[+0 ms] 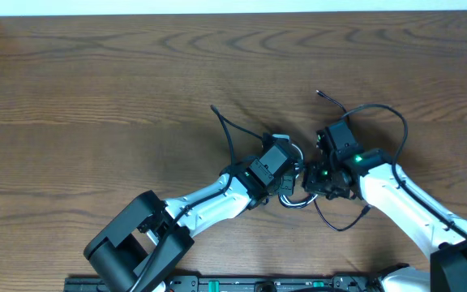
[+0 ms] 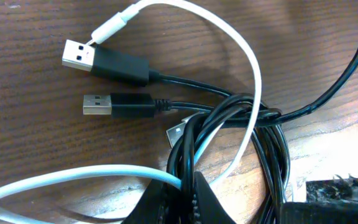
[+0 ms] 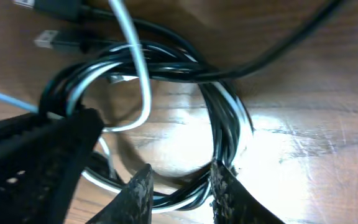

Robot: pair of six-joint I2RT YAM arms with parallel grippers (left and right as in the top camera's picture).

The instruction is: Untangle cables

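L gripper (image 2: 182, 186) pinched shut on cables (image 2: 188, 140); R gripper (image 3: 183, 180) just beside L gripper, jaws apart astride strands. Risk: pulling w/ plugs (image 2: 98, 104) thru loop cinches knot tighter.

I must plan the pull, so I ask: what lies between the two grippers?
The overhead view shows the tangled coil of the black cable and the white cable between the left gripper and the right gripper.
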